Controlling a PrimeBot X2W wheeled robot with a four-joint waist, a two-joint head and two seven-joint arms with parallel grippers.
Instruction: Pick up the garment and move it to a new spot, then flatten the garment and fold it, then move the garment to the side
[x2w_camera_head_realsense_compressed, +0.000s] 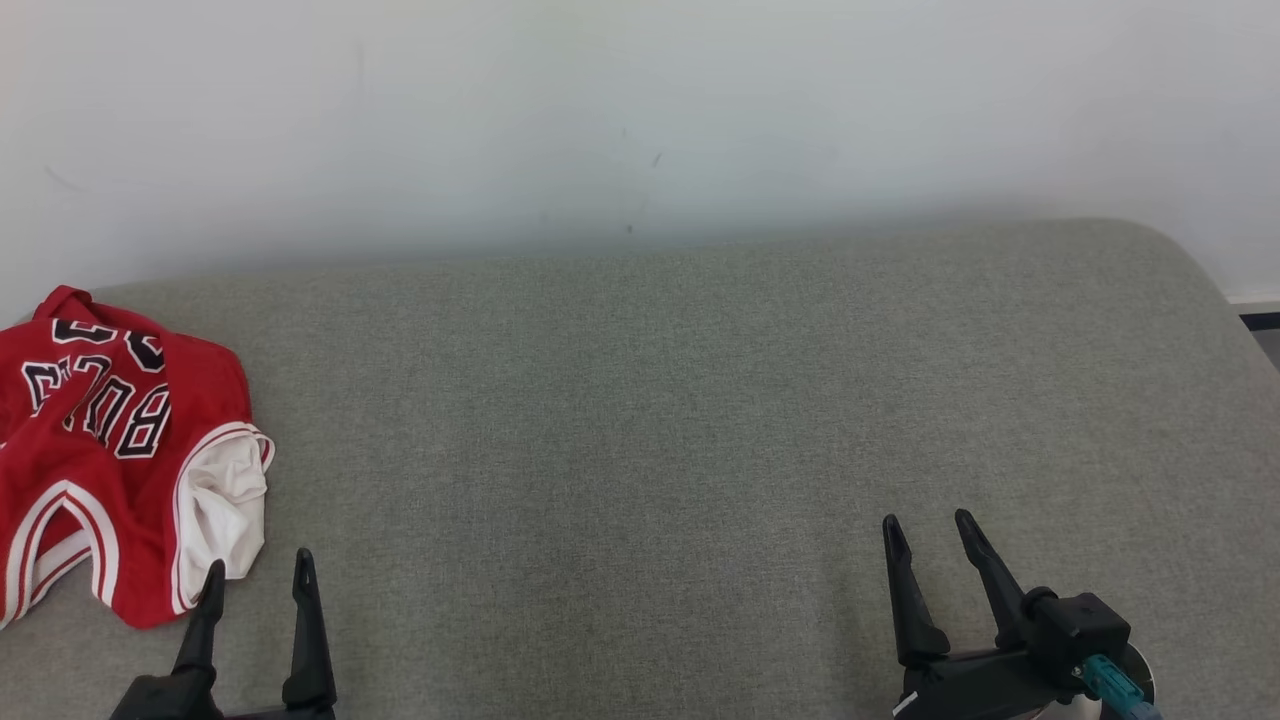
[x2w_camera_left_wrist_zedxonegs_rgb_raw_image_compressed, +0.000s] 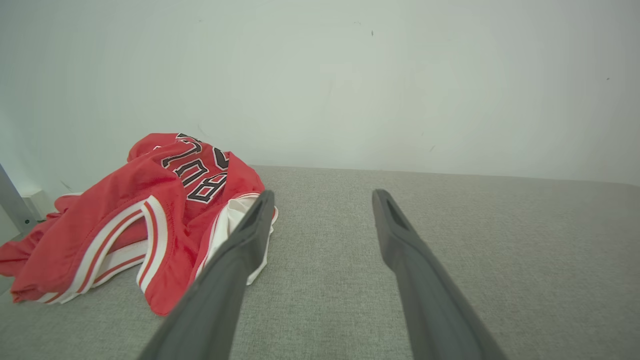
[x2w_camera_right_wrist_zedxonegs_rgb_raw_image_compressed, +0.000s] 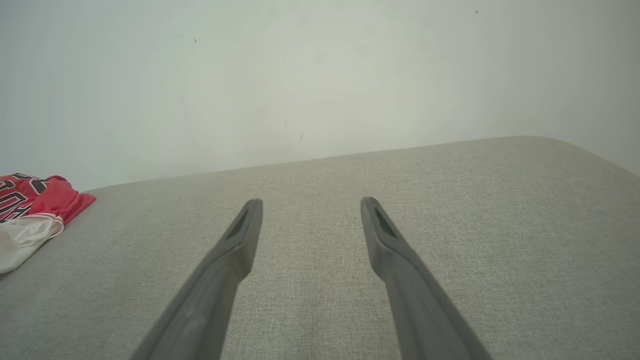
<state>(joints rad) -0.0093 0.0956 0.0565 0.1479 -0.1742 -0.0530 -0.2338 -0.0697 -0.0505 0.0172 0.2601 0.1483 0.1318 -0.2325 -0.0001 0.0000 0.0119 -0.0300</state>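
Both grippers spread, empty: left gripper (x2w_camera_head_realsense_compressed: 260, 575) near crumpled red garment (x2w_camera_head_realsense_compressed: 120, 450), right gripper (x2w_camera_head_realsense_compressed: 930, 535) well apart. I should pinch bunched cloth deep, not the hem.

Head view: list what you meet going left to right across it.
From the left: red jersey, crumpled at the edge → left gripper, open → grey fabric surface → right gripper, open.
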